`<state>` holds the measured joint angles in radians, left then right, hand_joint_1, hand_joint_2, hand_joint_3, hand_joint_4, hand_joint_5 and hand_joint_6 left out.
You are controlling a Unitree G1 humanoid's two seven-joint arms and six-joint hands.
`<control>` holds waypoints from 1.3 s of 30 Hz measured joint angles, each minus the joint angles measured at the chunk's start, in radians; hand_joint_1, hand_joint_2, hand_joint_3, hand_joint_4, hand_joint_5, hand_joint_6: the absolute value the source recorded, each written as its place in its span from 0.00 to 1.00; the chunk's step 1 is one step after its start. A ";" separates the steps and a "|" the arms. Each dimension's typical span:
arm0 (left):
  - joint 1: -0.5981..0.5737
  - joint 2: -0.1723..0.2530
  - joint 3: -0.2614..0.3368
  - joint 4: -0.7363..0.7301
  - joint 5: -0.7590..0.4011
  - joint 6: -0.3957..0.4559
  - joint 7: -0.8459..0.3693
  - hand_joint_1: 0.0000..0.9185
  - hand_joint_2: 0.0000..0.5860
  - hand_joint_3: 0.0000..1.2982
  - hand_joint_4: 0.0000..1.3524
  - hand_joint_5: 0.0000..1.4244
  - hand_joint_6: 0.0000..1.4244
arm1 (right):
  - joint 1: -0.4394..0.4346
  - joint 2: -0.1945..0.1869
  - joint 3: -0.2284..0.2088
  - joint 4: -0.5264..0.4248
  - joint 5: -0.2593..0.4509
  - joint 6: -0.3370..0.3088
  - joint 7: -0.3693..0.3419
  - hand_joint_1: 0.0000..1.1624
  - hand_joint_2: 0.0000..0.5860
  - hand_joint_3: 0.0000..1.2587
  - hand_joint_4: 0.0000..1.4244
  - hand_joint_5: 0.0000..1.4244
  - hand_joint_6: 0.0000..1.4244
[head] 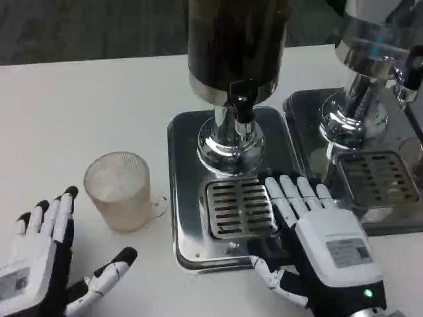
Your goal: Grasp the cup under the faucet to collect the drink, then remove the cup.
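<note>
A frosted ribbed cup (119, 190) stands upright on the white table, left of the steel drip tray (182, 142) and not under the faucet (242, 105). The dark drink dispenser (236, 39) rises above the tray on a chrome stem. My left hand (46, 264) lies open at the lower left, fingers spread, just short of the cup and holding nothing. My right hand (317, 238) rests flat on the tray's right side, its fingers stretched beside the slotted grate (234, 208).
A second dispenser (370, 59) with its own steel tray (396, 178) stands at the right, close to my right hand. Bare white tabletop (79, 112) stretches to the left and behind the cup.
</note>
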<state>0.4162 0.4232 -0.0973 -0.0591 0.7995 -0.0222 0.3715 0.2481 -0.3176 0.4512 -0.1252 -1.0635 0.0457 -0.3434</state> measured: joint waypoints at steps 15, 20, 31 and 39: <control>-0.001 -0.003 0.005 0.000 -0.004 0.003 0.000 0.00 0.23 0.00 0.00 0.00 0.00 | 0.000 0.003 -0.002 0.000 0.000 0.001 0.000 0.28 0.78 0.01 0.00 0.00 0.00; -0.029 0.010 0.016 0.019 -0.014 -0.051 0.023 0.00 0.16 0.00 0.00 0.00 0.00 | -0.007 0.014 -0.001 0.008 -0.001 0.005 0.000 0.30 0.77 0.01 0.00 0.00 0.00; -0.162 0.037 0.078 0.207 -0.160 -0.183 0.044 0.00 0.00 0.00 0.00 0.00 0.00 | -0.008 0.038 0.003 0.015 -0.009 0.039 0.000 0.31 0.75 0.01 0.00 0.00 0.00; -0.308 0.027 0.074 0.537 -0.333 -0.421 0.014 0.00 0.00 0.00 0.00 0.00 0.00 | -0.009 0.050 0.003 0.038 -0.004 0.046 -0.001 0.31 0.74 0.01 0.00 0.00 0.00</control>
<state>0.1087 0.4502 -0.0238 0.4783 0.4664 -0.4427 0.3854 0.2394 -0.2679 0.4545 -0.0875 -1.0678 0.0919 -0.3440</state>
